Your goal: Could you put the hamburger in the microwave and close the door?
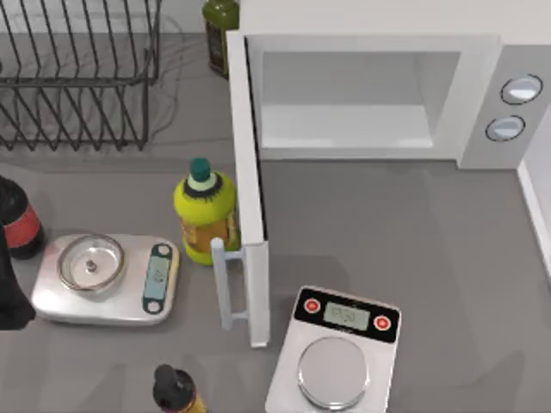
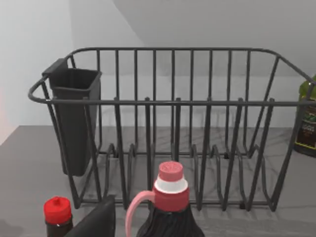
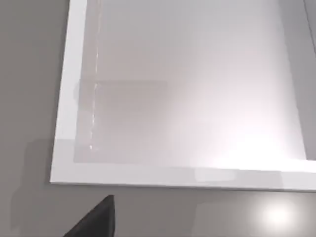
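The microwave [image 1: 478,95] stands at the back right of the table, its pale interior [image 1: 344,107] bare. Its door [image 1: 248,198] is swung wide open toward the table's front, handle [image 1: 225,288] on its left face. The hamburger is out of view. My left arm [image 1: 9,288] is a dark shape at the table's far left edge. A dark part of my left gripper [image 2: 98,219] shows in front of the dish rack. A dark part of my right gripper [image 3: 94,219] hangs before the microwave's white frame [image 3: 64,123].
A wire dish rack [image 1: 77,77] with a dark cup [image 2: 74,118] fills the back left. A yellow-green bottle [image 1: 205,211] stands against the open door. Two flat scales [image 1: 108,277] [image 1: 337,353] lie in front. Dark bottles [image 1: 19,219] [image 1: 175,391] [image 1: 219,34] stand around.
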Tool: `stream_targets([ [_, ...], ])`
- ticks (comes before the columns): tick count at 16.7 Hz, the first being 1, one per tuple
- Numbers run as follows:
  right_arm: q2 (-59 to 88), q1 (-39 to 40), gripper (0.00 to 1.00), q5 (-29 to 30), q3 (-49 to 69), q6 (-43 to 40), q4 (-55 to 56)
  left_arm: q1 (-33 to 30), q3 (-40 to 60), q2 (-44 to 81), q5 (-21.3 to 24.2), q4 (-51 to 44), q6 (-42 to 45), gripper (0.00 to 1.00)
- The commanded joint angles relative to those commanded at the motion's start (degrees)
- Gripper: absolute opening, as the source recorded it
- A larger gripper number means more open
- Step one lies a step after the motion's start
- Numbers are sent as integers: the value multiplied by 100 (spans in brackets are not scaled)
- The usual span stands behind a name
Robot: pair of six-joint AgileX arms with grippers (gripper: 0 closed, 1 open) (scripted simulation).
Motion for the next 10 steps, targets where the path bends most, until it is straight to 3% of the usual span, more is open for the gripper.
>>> stream_targets([
  [5,2485,-674,100,52,1327,-864,-1623,0,0,0,0,0,0,100],
  [10,4051,-1127,100,16,2317,-1429,-2650,0,0,0,0,0,0,100],
])
